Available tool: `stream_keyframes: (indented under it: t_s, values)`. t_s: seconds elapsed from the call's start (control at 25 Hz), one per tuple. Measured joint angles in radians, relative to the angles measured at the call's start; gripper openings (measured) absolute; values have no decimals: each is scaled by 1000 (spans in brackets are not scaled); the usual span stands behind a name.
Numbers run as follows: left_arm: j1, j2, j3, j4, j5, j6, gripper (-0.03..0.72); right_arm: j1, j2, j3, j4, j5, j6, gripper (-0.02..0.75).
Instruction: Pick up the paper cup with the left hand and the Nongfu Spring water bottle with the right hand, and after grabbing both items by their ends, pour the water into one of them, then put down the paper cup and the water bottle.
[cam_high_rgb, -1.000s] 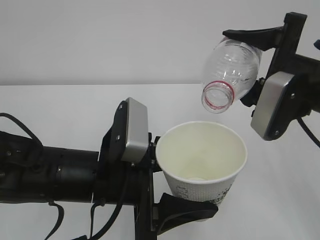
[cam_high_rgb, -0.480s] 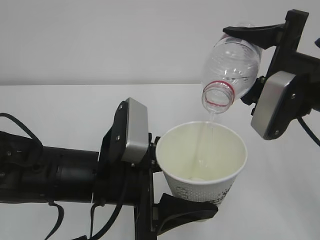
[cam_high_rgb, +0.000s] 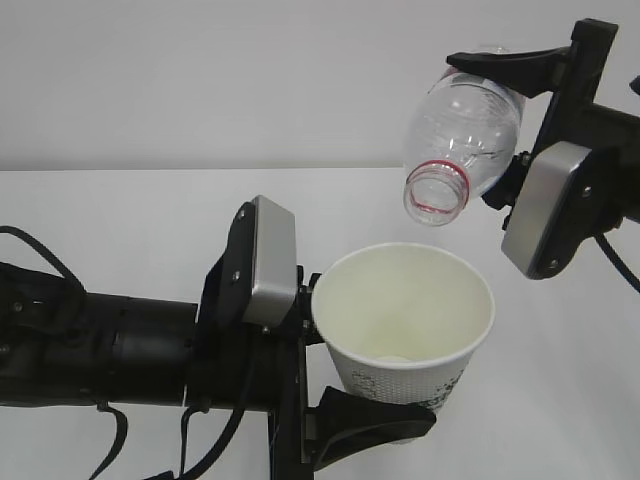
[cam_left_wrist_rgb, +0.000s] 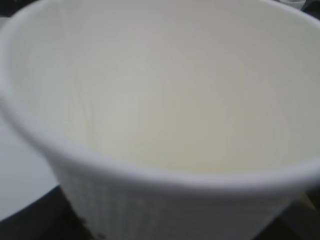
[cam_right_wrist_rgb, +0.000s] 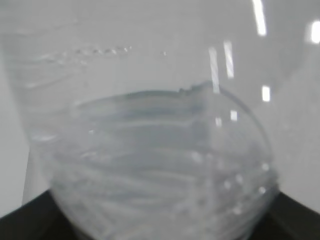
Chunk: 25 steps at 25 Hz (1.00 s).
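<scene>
Pincer work first: our left pincer (cam_high_rgb: 365, 400) is clamped around the cup (cam_high_rgb: 403, 325), with one black finger curling under its printed lower wall and the grey wrist block (cam_high_rgb: 268, 262) pressed close at the cup's left. The jaws stand fairly wide because the cup is wide, and they are closed on it. We hold the cup upright with its mouth open to the ceiling, lifted off the bench (cam_high_rgb: 120, 215), so that it can receive whatever falls from above.

Our right pincer (cam_high_rgb: 508, 115) grasps the bottle (cam_high_rgb: 462, 135) by its base end. One finger lies across the top of the base; the other is mostly hidden behind the bottle. The bottle sits above the cup and a little to its right, tipped neck-down, with its red neck ring and uncapped mouth aimed toward the cup's opening. We judge the tilt is meant for pouring, and gripping the base leaves the neck free.

No stream shows between the bottle's mouth and the cup at this instant. At the cup's bottom we see a pale patch that may be water (cam_high_rgb: 392, 357), though we cannot be sure. From the left wrist, the cup's inner wall fills the frame. The right wrist view shows only the bottle's ribbed clear body, blurred.
</scene>
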Motion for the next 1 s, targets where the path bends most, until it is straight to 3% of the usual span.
stream_keyframes:
  t_s: [1.0]
  values:
    - [0, 0, 0, -8, 8, 0, 546, 0, 0, 0, 0, -2, -25, 526]
